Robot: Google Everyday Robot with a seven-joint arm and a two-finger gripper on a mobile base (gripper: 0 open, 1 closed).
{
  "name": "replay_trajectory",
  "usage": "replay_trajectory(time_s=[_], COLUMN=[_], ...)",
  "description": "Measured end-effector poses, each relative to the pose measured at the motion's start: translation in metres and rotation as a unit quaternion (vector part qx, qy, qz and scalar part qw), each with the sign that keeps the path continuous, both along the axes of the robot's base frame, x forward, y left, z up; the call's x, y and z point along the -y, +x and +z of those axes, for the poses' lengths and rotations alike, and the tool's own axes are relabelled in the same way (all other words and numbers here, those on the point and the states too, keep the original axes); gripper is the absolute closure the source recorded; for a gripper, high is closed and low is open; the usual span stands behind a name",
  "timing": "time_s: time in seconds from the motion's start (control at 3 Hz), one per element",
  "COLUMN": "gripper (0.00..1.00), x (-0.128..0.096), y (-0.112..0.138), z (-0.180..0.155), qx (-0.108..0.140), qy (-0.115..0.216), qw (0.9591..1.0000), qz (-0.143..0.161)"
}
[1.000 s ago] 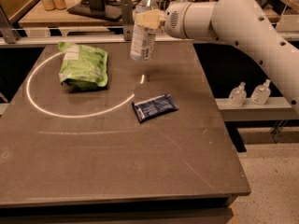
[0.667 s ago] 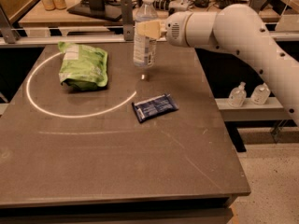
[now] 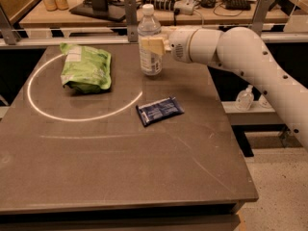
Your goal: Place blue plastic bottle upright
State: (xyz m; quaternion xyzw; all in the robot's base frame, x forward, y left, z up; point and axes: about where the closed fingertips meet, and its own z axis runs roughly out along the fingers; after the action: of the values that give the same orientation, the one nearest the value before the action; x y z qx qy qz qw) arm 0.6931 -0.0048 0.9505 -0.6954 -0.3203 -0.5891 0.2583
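Dark brown bench point(image 3: 120, 172), with a lit ring point(image 3: 82, 118) across its left half and a cluttered desk with cables behind.

- Hand point(image 3: 152, 46) was at the bench's far edge, on the end of 1 white arm reaching in level from the right.
- Its 2 cream fingers point(image 3: 147, 44) were pinched around the middle of the blue plastic bottle point(image 3: 150, 64).
- The bottle was inside the grip, not beside it. Its long axis was vertical with the white cap up. The base was at or just above the bench, and contact could not be told.
- Judgement: the release turns on that base gap. Once seated, the hand should let go and back off rightward along the arm.
- Green packet point(image 3: 85, 67) lay well left.
- Dark blue packet point(image 3: 160, 110) lay nearer the camera, apart.
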Motion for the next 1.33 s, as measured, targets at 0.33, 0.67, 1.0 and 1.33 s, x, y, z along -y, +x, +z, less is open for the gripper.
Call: replay_trajectory(time_s=[0.33, 0.67, 1.0, 1.33], gripper=[0.64, 0.39, 0.17, 0.00], x=[0.001, 0.000, 0.000, 0.005], y=[-0.001, -0.004, -0.006, -0.006], z=[-0.010, -0.017, -0.021, -0.024], qx=[0.020, 0.024, 0.020, 0.010], qy=[-0.013, -0.025, -0.035, -0.039], qw=[0.9997, 0.9993, 0.9990, 0.9992], qz=[0.004, 0.014, 0.019, 0.007])
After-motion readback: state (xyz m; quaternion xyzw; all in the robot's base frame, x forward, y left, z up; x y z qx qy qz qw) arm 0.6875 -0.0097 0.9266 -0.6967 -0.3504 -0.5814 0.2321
